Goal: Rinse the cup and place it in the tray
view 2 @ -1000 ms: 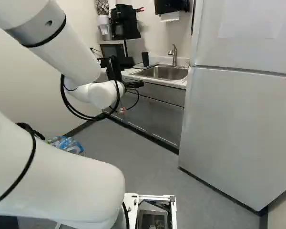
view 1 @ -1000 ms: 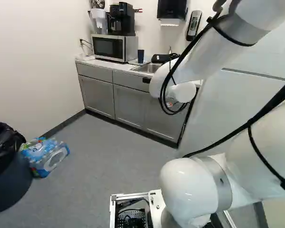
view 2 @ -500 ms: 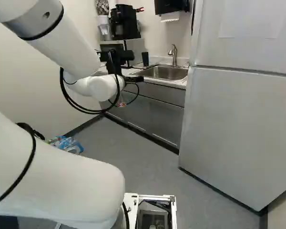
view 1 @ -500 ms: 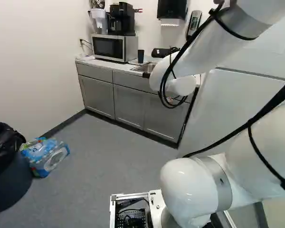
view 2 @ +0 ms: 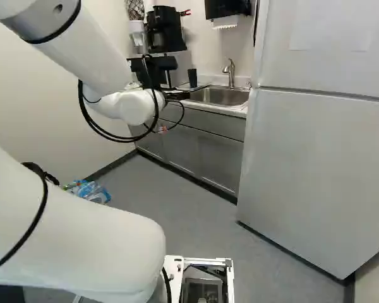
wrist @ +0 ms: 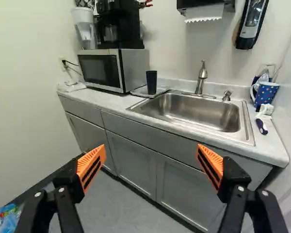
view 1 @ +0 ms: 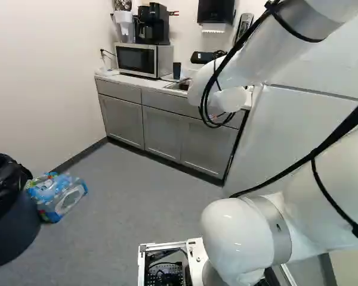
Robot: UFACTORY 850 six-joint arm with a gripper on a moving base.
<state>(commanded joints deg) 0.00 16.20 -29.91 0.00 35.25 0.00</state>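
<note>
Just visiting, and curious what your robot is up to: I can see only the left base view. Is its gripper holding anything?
Observer: No, the wrist view shows the gripper open, with nothing between its fingers.
Operator: Fine. And what stands across the sink from that dark cup?
Observer: In the wrist view, a blue spotted mug stands on the counter there.
Operator: The arm blocks my look at the back of the sink. Is there a tap?
Observer: Yes, the right base view shows a metal faucet rising at its back edge.
</note>
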